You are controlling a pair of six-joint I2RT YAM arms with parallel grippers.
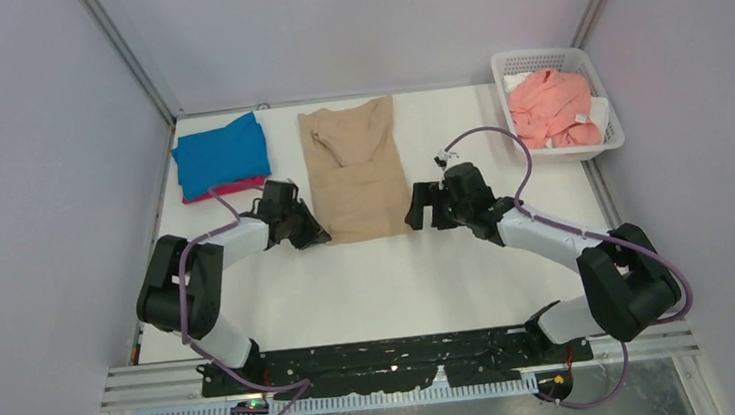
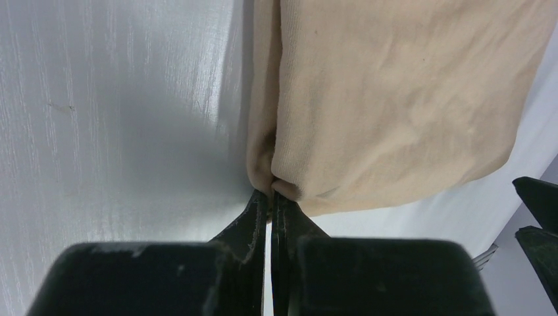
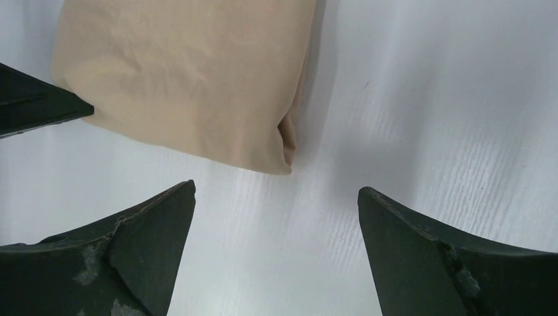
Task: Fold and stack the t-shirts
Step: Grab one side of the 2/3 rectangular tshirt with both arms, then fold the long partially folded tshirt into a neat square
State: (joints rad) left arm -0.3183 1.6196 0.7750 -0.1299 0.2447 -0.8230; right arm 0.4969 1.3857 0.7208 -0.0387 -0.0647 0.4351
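two wrist views reveal left fingers [image 2: 252, 220] pinching the tan t-shirt [image 2: 395, 99], right fingers [image 3: 141, 227] spread wide.

left arm [image 1: 236, 237], right arm [image 1: 544, 236]: white link shells, black joints. purple cable [image 1: 526, 159] on each. black base plate [image 1: 396, 352]. right gripper fingers [image 3: 131, 257]: black wedges, grey scuffs.

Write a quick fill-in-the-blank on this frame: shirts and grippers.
The left gripper pinches the tan-beige cloth t-shirt at its near ____ corner.
The right gripper stands ____, touching no cloth.
The salmon pink cloth t-shirt lies ____ the white plastic mesh basket.
The bright blue cloth t-shirt lies folded ____ the magenta-red cloth t-shirt.
Missing: left; open; in; on.
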